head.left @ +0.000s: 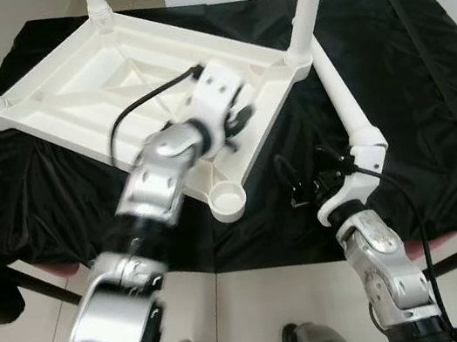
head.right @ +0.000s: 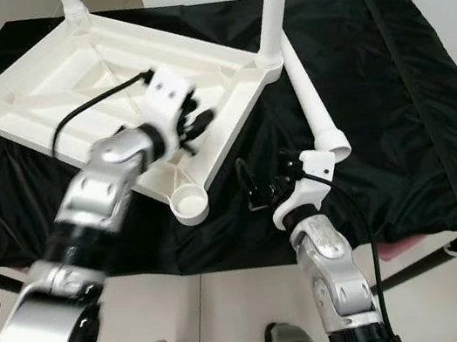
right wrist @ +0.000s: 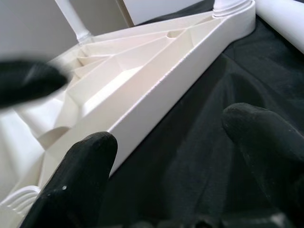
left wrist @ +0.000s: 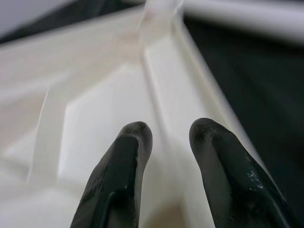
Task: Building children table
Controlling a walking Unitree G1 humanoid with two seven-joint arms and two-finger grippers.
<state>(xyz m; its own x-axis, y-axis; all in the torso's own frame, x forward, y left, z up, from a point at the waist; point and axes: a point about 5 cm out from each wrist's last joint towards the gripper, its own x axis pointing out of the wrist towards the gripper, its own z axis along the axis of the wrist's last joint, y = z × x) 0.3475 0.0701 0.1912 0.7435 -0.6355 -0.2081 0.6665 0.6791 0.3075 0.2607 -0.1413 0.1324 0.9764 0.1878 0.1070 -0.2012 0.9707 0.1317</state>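
With three legs seated, I held the left gripper (head.left: 242, 120) part-open, empty, over the upturned tabletop (head.left: 89, 80); right gripper (head.left: 306, 185) open, empty beside the loose leg (head.left: 341, 93), which I judged next for the vacant socket (head.left: 227, 199).

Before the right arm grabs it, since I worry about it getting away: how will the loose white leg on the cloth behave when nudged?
The loose leg is a smooth round tube lying flat on the black cloth, so it would probably roll sideways. It looks like hollow plastic, likely light and stiff. The open right gripper may slip on its glossy surface.

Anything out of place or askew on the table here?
One loose white plastic table leg lies flat on the black cloth beside the upturned white plastic tabletop, whose near corner socket stands empty; the other three sockets hold legs.
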